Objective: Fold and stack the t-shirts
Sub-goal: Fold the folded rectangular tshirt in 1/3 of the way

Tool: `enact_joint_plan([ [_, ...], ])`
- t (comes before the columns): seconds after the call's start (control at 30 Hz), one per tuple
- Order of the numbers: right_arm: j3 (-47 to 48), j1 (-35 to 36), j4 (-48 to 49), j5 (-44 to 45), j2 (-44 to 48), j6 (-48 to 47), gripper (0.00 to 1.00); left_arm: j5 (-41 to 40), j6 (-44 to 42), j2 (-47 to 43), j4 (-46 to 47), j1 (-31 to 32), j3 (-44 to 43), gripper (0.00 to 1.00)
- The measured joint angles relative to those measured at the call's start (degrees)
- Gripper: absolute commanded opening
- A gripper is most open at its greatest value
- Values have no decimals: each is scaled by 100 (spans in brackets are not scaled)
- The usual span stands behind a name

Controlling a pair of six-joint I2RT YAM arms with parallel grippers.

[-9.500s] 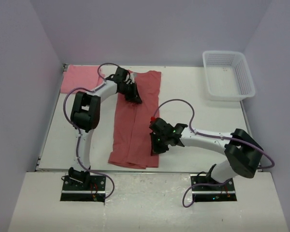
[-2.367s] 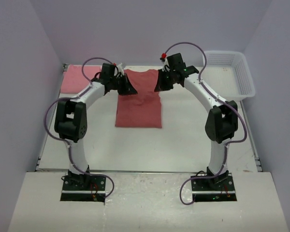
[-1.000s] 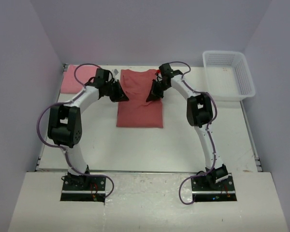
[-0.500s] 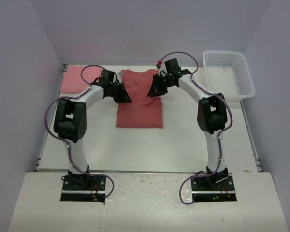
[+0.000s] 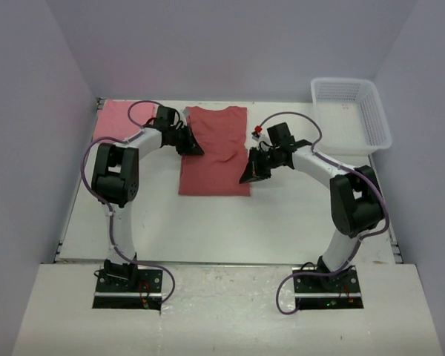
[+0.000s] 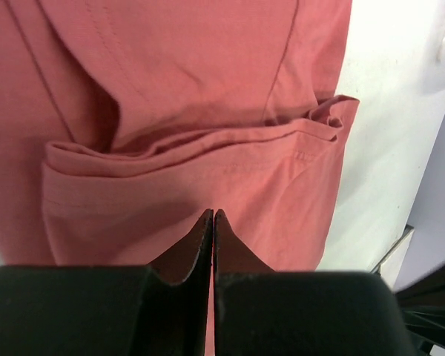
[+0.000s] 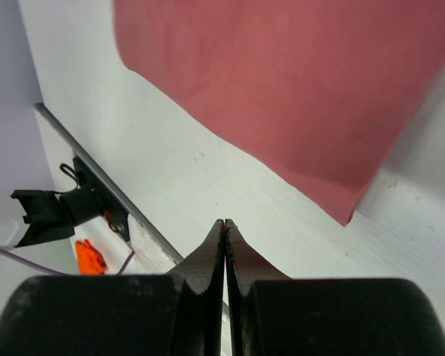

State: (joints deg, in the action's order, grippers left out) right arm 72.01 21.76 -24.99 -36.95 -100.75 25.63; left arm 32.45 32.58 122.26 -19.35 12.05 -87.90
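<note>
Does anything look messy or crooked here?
A little. The red shirt is folded, but one folded edge is bunched and wavy instead of lying flat. Nothing else stands out.

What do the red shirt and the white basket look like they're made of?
Red shirt: soft, matte knit fabric, probably cotton. It shows stitched hems, seams and limp, layered folds. White basket: likely rigid plastic. Its walls are a regular moulded lattice that holds its shape. Its sheen is hard to judge from the top view.

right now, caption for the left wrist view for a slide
Shut left jaws over a layered edge of the folded brick-red t-shirt, white table alongside
</note>
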Motion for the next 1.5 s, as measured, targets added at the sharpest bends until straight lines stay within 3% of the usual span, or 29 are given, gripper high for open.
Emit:
enact_joint_plan([
  [0.2,-269,46,251,-299,-807,402,0,24,83,114,76,-192,-4,0],
  [0.47,498,94,-120,-144,-1891,997,0,-37,83,127,90,-258,28,0],
  [0.7,365,149,-195,42,-1910,1399,0,-114,92,280,63,-409,61,0],
  [1.27,-861,101,1237,-332,-1534,2361,0,-205,234,387,-129,-540,70,0],
  [1.5,-1687,109,1867,-350,-1113,2608,0,-271,481,-173,83,-568,981,0],
])
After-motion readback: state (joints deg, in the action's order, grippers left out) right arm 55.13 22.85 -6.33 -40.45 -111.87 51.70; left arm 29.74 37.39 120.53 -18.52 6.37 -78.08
